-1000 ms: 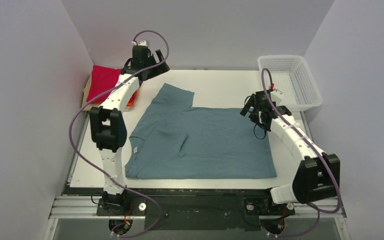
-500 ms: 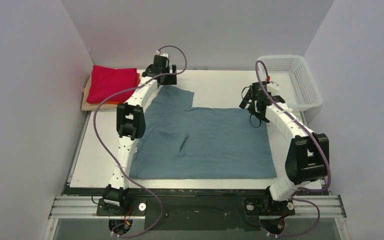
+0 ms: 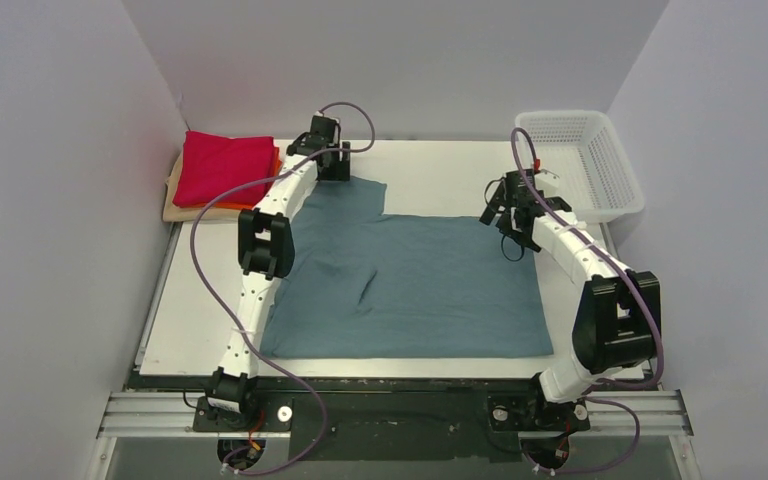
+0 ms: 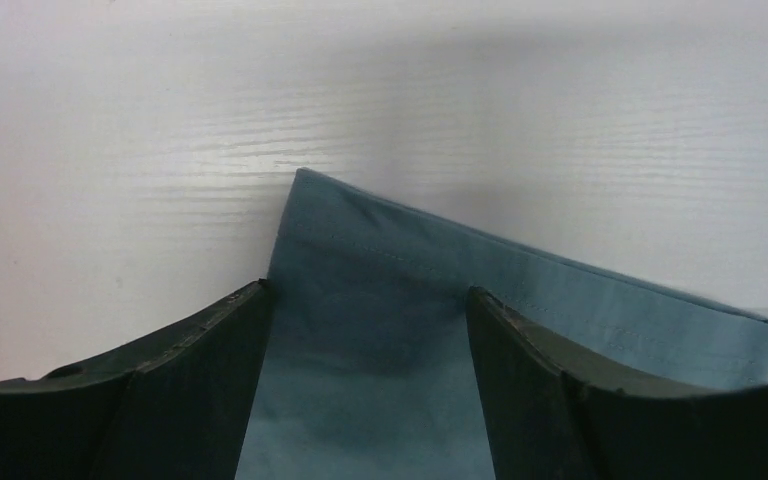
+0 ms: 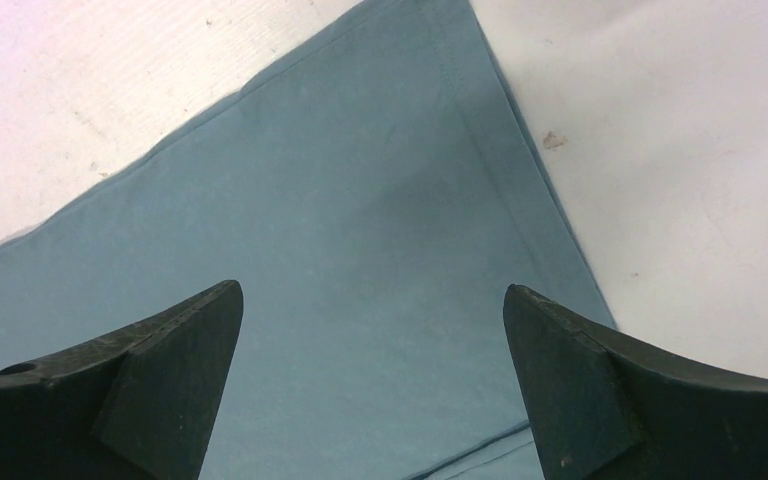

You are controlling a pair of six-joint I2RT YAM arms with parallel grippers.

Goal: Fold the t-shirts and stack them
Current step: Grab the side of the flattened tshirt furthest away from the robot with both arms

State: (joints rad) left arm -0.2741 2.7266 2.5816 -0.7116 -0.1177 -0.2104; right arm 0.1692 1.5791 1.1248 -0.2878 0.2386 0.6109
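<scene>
Top external view: the white table (image 3: 440, 165) is matt and faintly grained. The teal-blue t-shirt (image 3: 410, 285) lies spread flat across its middle. Its body forms a broad rectangle, one short sleeve (image 4: 520, 300) juts out at the far left, and a soft crease runs near the centre. It is thin, limp cotton with stitched hems.

The white mesh basket (image 3: 585, 160), of rigid plastic, stands at the far right corner. The folded stack sits at the far left corner: crimson-red shirt (image 3: 225, 165) on top, an orange edge (image 3: 272, 165) beneath it, and the beige shirt (image 3: 175, 205) at the bottom.

The left gripper (image 4: 365, 295) is low over the sleeve, fingers apart astride the hem and pinching nothing. The right gripper (image 5: 372, 290) is poised over the shirt's far right corner, fingers wide apart.

Assessment: the first fold of the teal shirt is in hand, at the grasp stage. The next move calls for both sets of tips to press down to the table and pinch the cloth edges. The two arms should then lift level and together, because slack fabric will sag and skew.
</scene>
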